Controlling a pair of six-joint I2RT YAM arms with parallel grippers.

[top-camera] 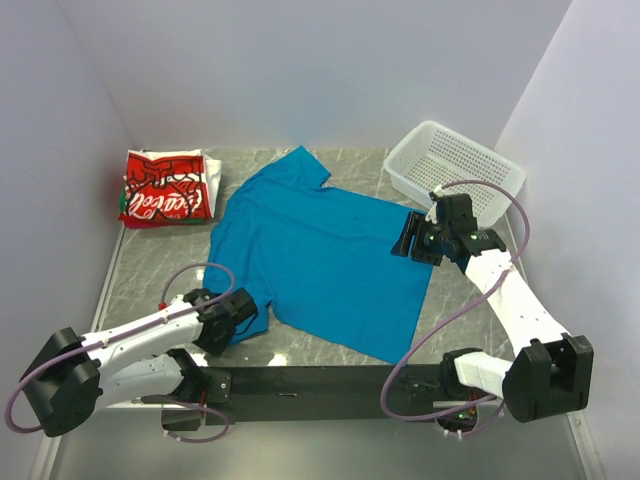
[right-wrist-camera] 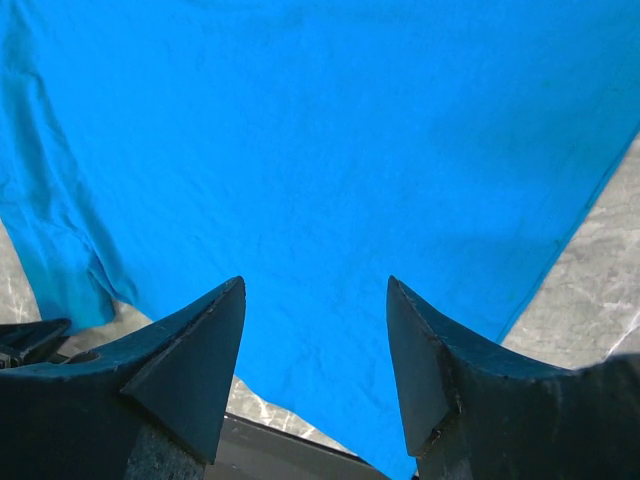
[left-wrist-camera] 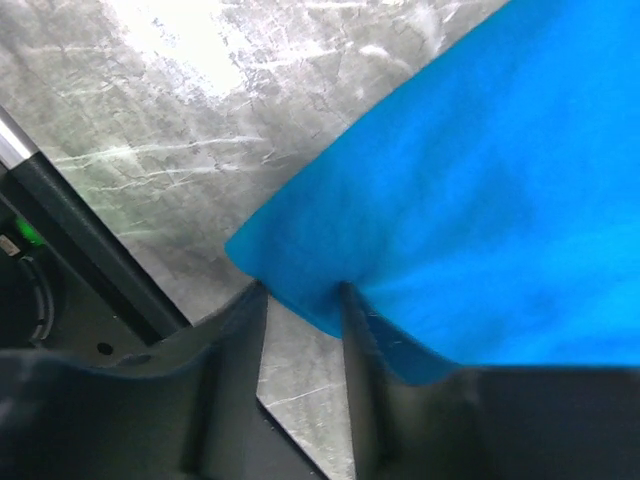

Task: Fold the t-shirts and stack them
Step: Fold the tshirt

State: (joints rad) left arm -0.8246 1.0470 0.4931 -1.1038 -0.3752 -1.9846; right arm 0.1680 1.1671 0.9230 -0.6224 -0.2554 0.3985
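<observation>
Table [top-camera: 150,270]: grey stone, looks slick, so cloth may slide rather than fold.
Blue t-shirt [top-camera: 320,260]: spread flat mid-frame, skewed, collar toward left. Unfolded.
Basket [top-camera: 455,165]: upper right, close behind my right arm. Wide swing could knock it.
Red-and-white t-shirt [top-camera: 165,190]: folded, upper left, apart from blue.
My right gripper [right-wrist-camera: 315,285]: jaws wide apart over shirt's right edge, empty.
My left gripper [left-wrist-camera: 300,290]: jaws astride lower-left cloth corner. Cannot tell if pinched.
Risk: weak pinch drops corner; one-sided pull drags whole shirt.
</observation>
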